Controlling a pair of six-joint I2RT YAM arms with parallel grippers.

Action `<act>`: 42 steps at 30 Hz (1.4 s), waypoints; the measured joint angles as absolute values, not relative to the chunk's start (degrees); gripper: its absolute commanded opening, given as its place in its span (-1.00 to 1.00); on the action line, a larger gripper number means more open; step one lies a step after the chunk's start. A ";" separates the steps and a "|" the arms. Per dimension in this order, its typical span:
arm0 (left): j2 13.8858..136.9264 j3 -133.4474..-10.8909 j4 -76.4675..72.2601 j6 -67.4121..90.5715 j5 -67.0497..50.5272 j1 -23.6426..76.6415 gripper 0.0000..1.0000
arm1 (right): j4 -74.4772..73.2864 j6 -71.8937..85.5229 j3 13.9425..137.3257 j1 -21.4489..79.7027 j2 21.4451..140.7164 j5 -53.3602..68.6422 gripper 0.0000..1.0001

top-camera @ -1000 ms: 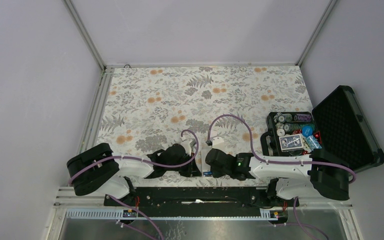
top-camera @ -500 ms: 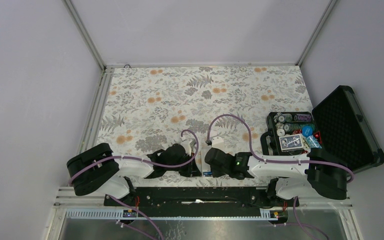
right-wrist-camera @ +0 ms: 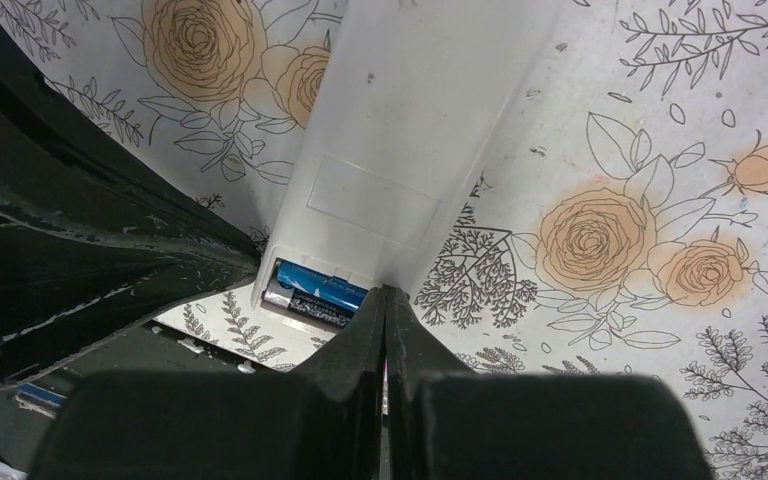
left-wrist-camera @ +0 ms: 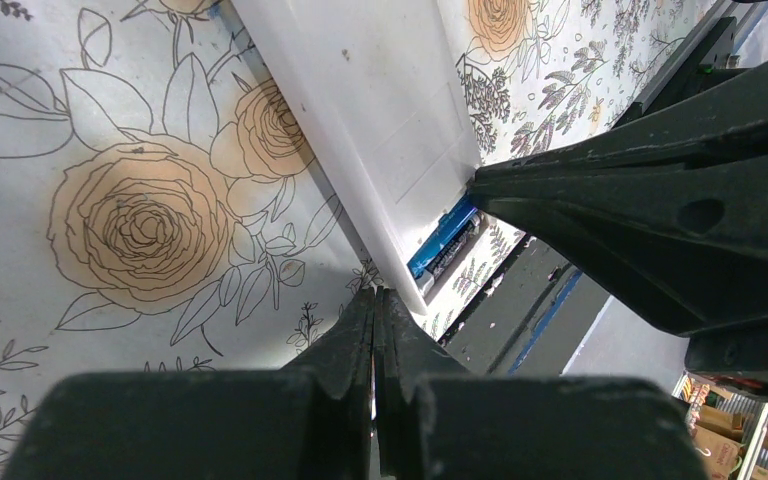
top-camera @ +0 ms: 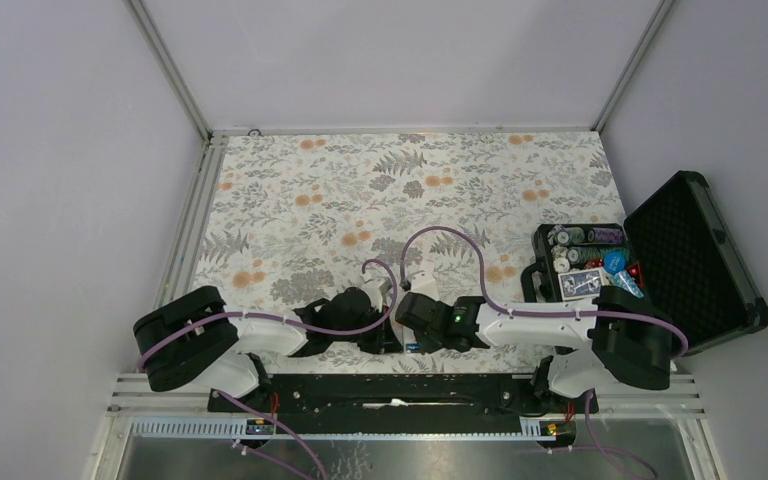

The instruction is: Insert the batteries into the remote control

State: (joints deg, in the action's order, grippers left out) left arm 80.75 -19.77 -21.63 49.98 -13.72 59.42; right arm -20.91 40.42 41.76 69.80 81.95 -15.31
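The white remote control [right-wrist-camera: 410, 120] lies back-up on the floral mat, its battery bay open at the near end. Blue batteries [right-wrist-camera: 318, 290] with a silver end lie in the bay; they also show in the left wrist view [left-wrist-camera: 442, 236]. The cover panel [right-wrist-camera: 372, 200] sits just above the bay. My right gripper [right-wrist-camera: 386, 292] is shut and empty, tips against the remote's near right corner. My left gripper [left-wrist-camera: 375, 294] is shut and empty, tips at the remote's [left-wrist-camera: 370, 120] other near corner. In the top view both grippers, left [top-camera: 388, 335] and right [top-camera: 410, 325], meet over the remote and hide most of it.
An open black case [top-camera: 695, 255] stands at the right with chip stacks, a blue-backed card deck [top-camera: 582, 283] and dice. The black base rail [top-camera: 390, 390] runs just in front of the remote's near end. The floral mat [top-camera: 360, 190] stretches away beyond the arms.
The right arm has turned its gripper a little, keeping it over the remote. The left arm has stayed in place.
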 measured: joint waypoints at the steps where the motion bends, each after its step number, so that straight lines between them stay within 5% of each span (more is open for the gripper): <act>1: 80.75 -19.77 -21.63 49.98 -13.72 59.42 -1.00 | -21.21 40.27 42.00 69.87 82.26 -15.20 -1.00; 42: 80.75 -19.07 -23.03 50.57 -13.58 59.53 -1.00 | -23.62 41.43 43.35 71.96 79.42 -18.33 -1.00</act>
